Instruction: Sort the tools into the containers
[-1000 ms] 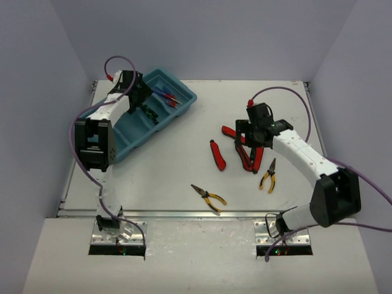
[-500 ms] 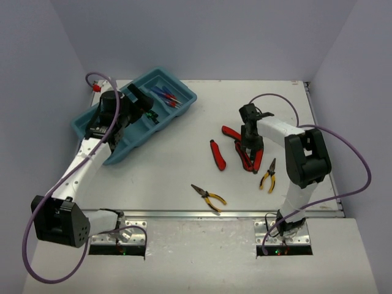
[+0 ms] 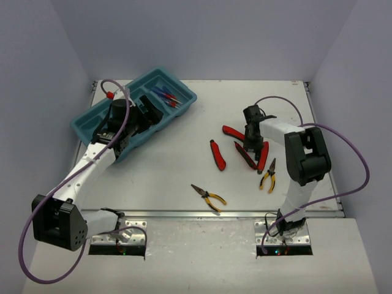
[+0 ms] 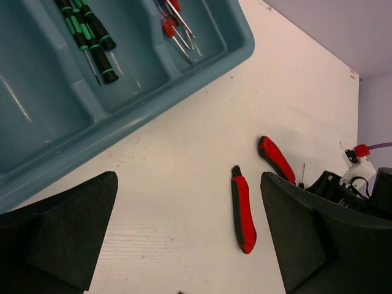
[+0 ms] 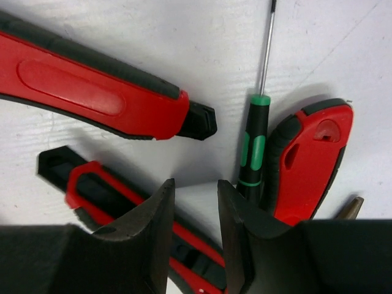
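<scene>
- The white tabletop [image 3: 184, 174] carried every item, with both arms reaching over it from the near edge.
- The teal tray [image 3: 82, 125] lay slanted at the far left of the tabletop, its four compartments in a row. The two compartments toward the far end held screwdrivers.
- The left claw [image 4: 187, 202] hung over the middle of the tray with its fingers spread wide and held nothing.
- The right claw [image 5: 195, 196] stood low among tools right of centre. Its fingers were drawn to a narrow gap. Only bare tabletop and a strip of red handle showed in the gap, with nothing clamped.
- A cluster of red-handled tools [image 3: 248, 156] lay on the tabletop around the right claw, some of them touching one another.
- A lone red-handled tool [image 3: 217, 154] lay just left of that cluster, apart from it.
- One pair of yellow-handled pliers [image 3: 268, 176] lay just nearward of the red cluster.
- A second pair of yellow pliers [image 3: 208, 196] lay by itself toward the near edge, around the centre.
- The green-and-black screwdrivers [image 4: 89, 37] lay together in the tray compartment next to the far end one.
- A stray green-and-black screwdriver [image 5: 252, 147] lay on the tabletop between two red handles, just beside the right claw.
- The blue-handled screwdrivers [image 3: 164, 96], with red collars, lay in the tray's far end compartment.
</scene>
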`<state>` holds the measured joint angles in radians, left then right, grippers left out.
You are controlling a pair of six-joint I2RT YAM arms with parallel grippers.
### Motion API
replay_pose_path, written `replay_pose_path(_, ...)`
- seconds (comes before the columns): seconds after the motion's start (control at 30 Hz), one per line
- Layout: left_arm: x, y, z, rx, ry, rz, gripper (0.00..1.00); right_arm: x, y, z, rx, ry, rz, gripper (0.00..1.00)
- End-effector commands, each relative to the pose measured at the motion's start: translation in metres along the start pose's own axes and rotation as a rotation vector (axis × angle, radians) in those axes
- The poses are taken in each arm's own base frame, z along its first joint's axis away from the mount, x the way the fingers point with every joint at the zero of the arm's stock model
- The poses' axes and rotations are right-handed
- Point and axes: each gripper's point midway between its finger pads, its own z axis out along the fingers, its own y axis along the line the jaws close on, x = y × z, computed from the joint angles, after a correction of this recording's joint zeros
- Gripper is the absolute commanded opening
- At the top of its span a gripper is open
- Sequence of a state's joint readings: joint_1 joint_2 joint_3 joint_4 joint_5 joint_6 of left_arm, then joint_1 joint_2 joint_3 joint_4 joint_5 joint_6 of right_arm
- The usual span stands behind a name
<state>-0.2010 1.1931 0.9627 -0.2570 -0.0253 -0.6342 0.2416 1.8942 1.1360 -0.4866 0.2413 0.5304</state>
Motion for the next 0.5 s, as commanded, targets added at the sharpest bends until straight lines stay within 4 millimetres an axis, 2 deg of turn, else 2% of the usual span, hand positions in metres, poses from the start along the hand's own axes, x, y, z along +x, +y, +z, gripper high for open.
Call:
replay_pose_path(0.0,-0.002,-0.018,-0.001,0.054,-0.019,0.033,1.00,0.012,0.005,-0.010,-0.083,0.035,0.024,0.35)
replay_pose_path(0.47,0.012,-0.023,0.003,0.066,0.021,0.057,1.00,0.003,-0.006,-0.029,-0.097,-0.026,0.026,0.35)
